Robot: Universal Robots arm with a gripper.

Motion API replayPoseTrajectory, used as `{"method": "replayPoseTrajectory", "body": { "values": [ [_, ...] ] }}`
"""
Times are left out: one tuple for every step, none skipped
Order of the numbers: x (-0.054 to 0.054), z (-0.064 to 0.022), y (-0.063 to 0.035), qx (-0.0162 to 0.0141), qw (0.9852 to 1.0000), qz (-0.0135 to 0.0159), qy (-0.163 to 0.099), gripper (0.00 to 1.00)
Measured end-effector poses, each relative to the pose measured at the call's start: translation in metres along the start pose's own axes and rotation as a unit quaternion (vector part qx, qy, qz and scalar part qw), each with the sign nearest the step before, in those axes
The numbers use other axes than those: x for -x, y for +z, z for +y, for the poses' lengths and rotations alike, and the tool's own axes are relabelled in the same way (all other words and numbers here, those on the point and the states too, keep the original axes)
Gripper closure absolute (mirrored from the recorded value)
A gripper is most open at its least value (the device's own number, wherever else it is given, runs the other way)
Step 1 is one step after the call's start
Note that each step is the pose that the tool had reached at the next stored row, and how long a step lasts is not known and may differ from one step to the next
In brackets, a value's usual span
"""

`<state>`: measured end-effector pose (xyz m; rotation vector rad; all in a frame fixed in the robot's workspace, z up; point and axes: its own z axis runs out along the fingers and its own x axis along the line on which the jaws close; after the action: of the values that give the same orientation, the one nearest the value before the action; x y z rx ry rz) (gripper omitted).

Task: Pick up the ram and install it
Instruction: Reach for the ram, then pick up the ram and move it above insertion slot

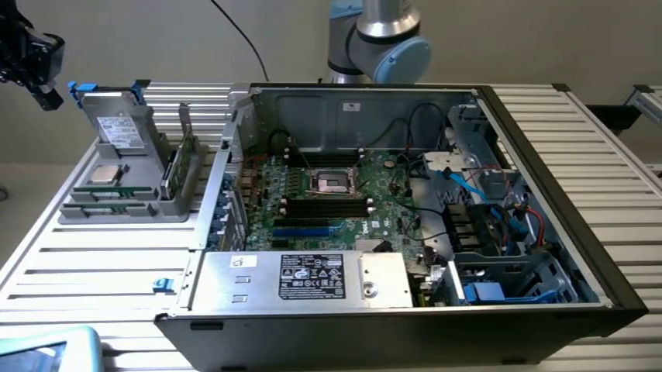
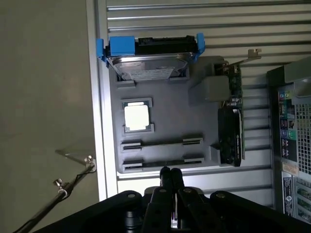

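I see my pincer [image 2: 171, 177] pressed together, holding nothing, high beside the gray holder [image 2: 167, 121]. The ram [image 2: 163, 142] lies in the holder, on the exterior view's left of the computer case [image 1: 414, 325].

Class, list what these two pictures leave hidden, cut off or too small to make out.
1. The ram: wrist view, edge-on in the tray, chips unseen.
2. The computer case: wrist view, cut off by the picture's edge.
3. The power supply label: exterior view, print too small.
4. The motherboard slots: exterior view, too small to tell whether filled.
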<state>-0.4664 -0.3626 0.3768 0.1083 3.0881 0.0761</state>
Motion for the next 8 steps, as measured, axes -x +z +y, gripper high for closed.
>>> {"method": "replayPoseTrajectory", "body": {
  "values": [
    [0.0000,0.0000,0.0000,0.0000,1.0000,0.0000,0.000,0.89],
    [0.0000,0.0000,0.0000,0.0000,1.0000,0.0000,0.000,0.89],
    [-0.0001,0.0001,0.0000,0.0000,1.0000,0.0000,0.000,0.89],
    [0.0000,0.0000,0.0000,0.0000,1.0000,0.0000,0.000,0.89],
    [0.0000,0.0000,0.0000,0.0000,1.0000,0.0000,0.000,0.89],
    [0.0000,0.0000,0.0000,0.0000,1.0000,0.0000,0.000,0.89],
    [0.0000,0.0000,0.0000,0.0000,1.0000,0.0000,0.000,0.89],
    [0.0000,0.0000,0.0000,0.0000,1.0000,0.0000,0.000,0.89]
  ]
}}
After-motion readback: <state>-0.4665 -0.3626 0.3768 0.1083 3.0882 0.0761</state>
